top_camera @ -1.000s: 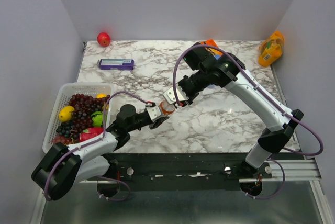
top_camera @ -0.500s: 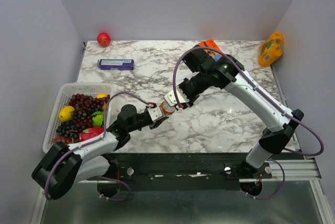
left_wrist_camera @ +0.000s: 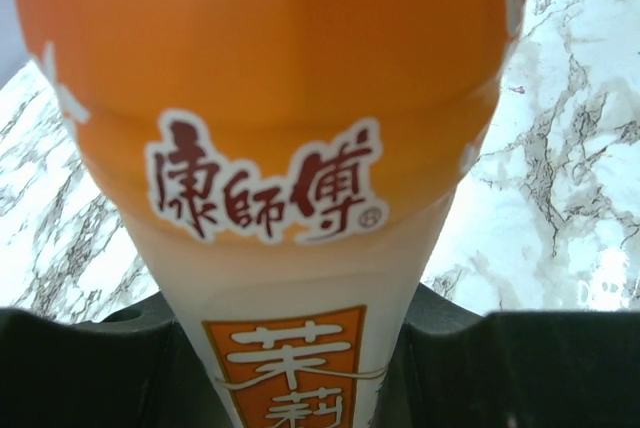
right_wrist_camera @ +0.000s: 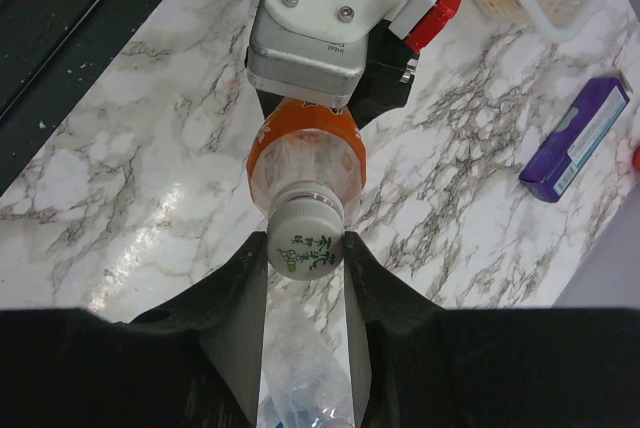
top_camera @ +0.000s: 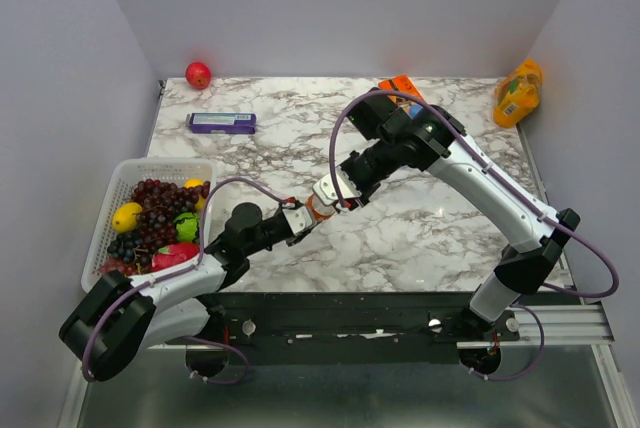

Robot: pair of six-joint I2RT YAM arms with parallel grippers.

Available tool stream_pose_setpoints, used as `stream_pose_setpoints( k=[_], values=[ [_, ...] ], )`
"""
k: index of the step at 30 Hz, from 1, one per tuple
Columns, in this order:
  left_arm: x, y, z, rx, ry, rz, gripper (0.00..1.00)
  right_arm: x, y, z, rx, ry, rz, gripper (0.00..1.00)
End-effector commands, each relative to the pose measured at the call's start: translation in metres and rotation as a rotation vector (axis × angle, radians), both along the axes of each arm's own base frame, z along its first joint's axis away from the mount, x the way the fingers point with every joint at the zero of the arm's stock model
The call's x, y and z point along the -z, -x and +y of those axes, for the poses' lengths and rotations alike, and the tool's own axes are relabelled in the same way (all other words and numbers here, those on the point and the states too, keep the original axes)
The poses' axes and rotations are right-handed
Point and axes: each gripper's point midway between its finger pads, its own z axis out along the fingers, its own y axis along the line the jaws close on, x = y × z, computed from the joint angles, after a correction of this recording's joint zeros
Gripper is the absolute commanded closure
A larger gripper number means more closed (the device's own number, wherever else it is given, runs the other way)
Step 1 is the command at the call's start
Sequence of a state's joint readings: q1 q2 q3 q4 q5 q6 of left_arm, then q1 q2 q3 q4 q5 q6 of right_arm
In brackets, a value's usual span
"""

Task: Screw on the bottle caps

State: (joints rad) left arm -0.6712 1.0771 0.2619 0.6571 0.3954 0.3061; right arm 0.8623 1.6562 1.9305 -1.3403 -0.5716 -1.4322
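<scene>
**Two-arm capping, mid-turn.** The orange bottle (left_wrist_camera: 290,148) is shown clamped low on its body between the fingers of the left gripper (top_camera: 300,220). Its neck is pointed away from that gripper's tips, towards the right gripper (top_camera: 326,197). The right gripper is closed on a whitish cap (right_wrist_camera: 303,236), with one finger pressed against each side of the cap's rim. The cap is seated on the bottle's mouth, well above the left gripper's tips, so the right gripper is held about a bottle's length higher than the left.

Over the last second neither grip has been altered. The right forearm and wrist have been shifted slightly, so more of the orange packet (top_camera: 402,84) behind the arm is uncovered. The joined grippers have settled a little towards the near edge of the table (top_camera: 440,228). This small movement is judged consistent with a turn being applied to the cap while the bottle is held against rotation.

Whether the threads are engaged cannot be told, as the joint is hidden under the cap's skirt. This bottle is therefore taken as under way, not finished.

A purple box (right_wrist_camera: 575,138) is seen well apart, off to one side of the right gripper. The fruit basket (top_camera: 110,173) stands behind the left gripper's wrist.
</scene>
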Motion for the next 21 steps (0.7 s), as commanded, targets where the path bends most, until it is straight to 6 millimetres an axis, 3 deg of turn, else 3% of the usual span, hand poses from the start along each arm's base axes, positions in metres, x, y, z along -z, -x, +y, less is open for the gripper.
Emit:
stream_pose_setpoints(
  k=[1,7,21],
  values=[
    [-0.057,-0.015,0.003,-0.100,0.156,-0.157,1.00,0.040,0.027,-0.029,0.036,0.208,0.193,0.70],
    [-0.077,-0.031,0.015,-0.228,0.240,-0.177,1.00,0.047,0.025,-0.022,0.122,0.236,0.289,0.70],
    [-0.116,-0.063,0.034,-0.463,0.430,-0.085,1.00,0.063,-0.013,0.009,0.562,0.279,0.588,0.73]
  ],
)
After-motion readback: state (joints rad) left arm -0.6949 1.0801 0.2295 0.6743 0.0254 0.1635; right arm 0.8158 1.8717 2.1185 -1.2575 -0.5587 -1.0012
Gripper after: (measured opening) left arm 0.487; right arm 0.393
